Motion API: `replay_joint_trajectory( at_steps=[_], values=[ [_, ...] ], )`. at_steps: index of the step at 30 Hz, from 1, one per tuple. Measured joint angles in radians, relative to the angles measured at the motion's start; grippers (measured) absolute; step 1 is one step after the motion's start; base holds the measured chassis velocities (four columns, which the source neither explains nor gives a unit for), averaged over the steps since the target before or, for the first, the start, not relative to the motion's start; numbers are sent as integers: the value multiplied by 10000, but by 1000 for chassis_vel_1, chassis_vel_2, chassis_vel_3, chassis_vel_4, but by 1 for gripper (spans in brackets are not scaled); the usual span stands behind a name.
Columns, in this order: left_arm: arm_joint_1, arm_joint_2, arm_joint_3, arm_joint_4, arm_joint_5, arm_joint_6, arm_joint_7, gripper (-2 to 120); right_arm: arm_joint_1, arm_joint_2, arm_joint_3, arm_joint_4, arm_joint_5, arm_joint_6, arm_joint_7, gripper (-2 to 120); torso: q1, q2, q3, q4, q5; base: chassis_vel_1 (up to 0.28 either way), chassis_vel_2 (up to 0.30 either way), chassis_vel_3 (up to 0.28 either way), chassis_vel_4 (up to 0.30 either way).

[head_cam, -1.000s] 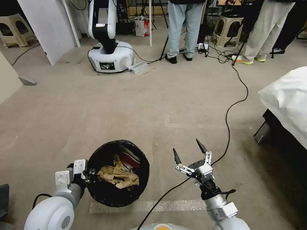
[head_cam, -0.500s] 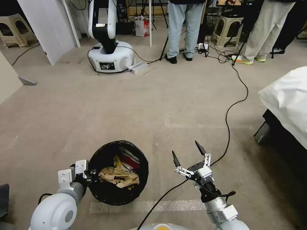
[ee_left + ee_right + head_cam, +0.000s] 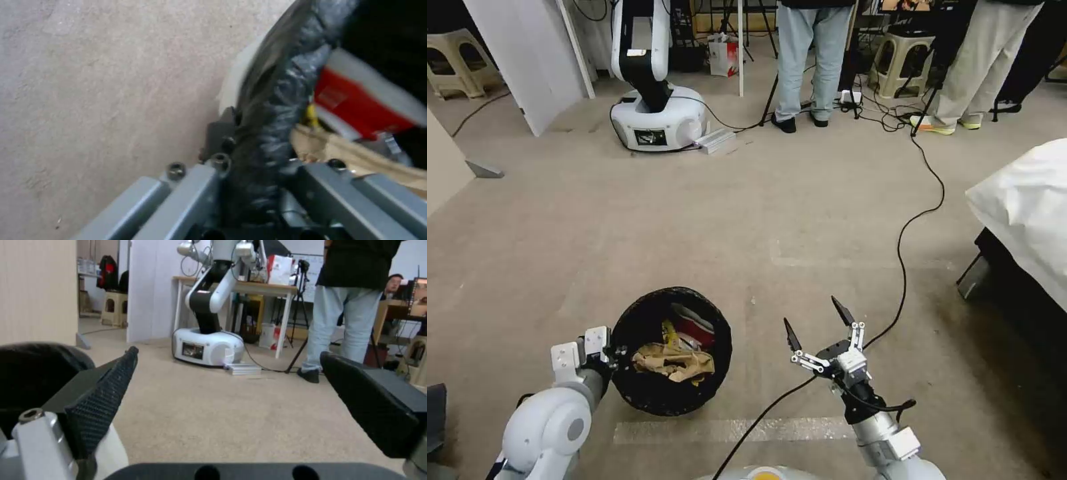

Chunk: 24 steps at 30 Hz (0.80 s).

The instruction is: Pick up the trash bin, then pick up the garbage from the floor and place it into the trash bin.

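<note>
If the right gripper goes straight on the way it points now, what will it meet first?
Probably nothing close. The right gripper, open, aims level over bare carpet; the way looks free up to the white robot base, though depth is uncertain. The trash bin stays aside.

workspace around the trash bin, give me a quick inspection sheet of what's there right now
Surface: beige carpet; pale tape strip near the robot.
Job's things: trash bin holds brown paper bag, red-white packet, yellow wrapper.
Clutter: no loose litter seen.
Grippers: left gripper clamps the bin's rim; right gripper open, empty, right of the bin.
Cables: black cable across the floor.
Surroundings: another robot's base, white bedding, stools, standing people.
</note>
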Motion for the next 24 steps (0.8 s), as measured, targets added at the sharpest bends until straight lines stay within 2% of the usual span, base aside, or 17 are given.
replay_joint_trajectory(
  at_steps=[5,6,9,12,13,15,16,18,19,21,22,24],
  values=[
    [-221,8,18,250,-100,-4,-11,15,37,-33,12,-102,-3,0,-68,99,0,0,0,0,0,0,0,0,0],
    [-265,-43,-25,308,-114,-3,-11,21,121,-71,-40,-165,6,-1,-99,99,0,0,0,2,2,0,0,0,0],
    [-307,-62,-35,332,-122,-3,-11,24,144,-84,-61,-195,8,-2,-119,99,0,0,0,3,2,0,0,0,0],
    [-461,-73,-57,407,-156,-5,-26,40,155,-105,-81,-295,15,2,-177,99,0,0,0,0,2,0,0,0,0],
    [-461,-73,-57,407,-156,-5,-26,40,155,-105,-81,-295,15,2,-177,99,0,0,0,0,2,0,0,0,0],
    [-536,-67,-105,449,-191,-5,-26,51,156,-112,-96,-375,15,46,-218,99,1,0,-1,1,1,0,0,0,0],
    [-536,-67,-105,449,-191,-5,-26,51,156,-112,-96,-375,15,46,-218,99,1,0,-1,1,1,0,0,0,0],
    [-593,-58,-151,454,-238,-4,-26,63,127,-110,-102,-434,-3,107,-262,99,0,0,0,-1,0,0,0,0,0],
    [-593,-58,-151,454,-238,-4,-26,63,127,-110,-102,-434,-3,107,-262,99,0,0,0,-1,0,0,0,0,0],
    [-634,-56,-203,455,-283,-4,-26,74,106,-88,-145,-468,-49,163,-309,99,0,0,-1,-1,1,0,0,0,0],
    [-634,-56,-203,455,-283,-4,-26,74,106,-88,-145,-468,-49,163,-309,99,0,0,-1,-1,1,0,0,0,0],
    [-657,-62,-240,454,-292,-4,-25,82,96,-63,-180,-471,-96,192,-329,99,0,0,0,0,0,0,0,0,0]
  ],
)
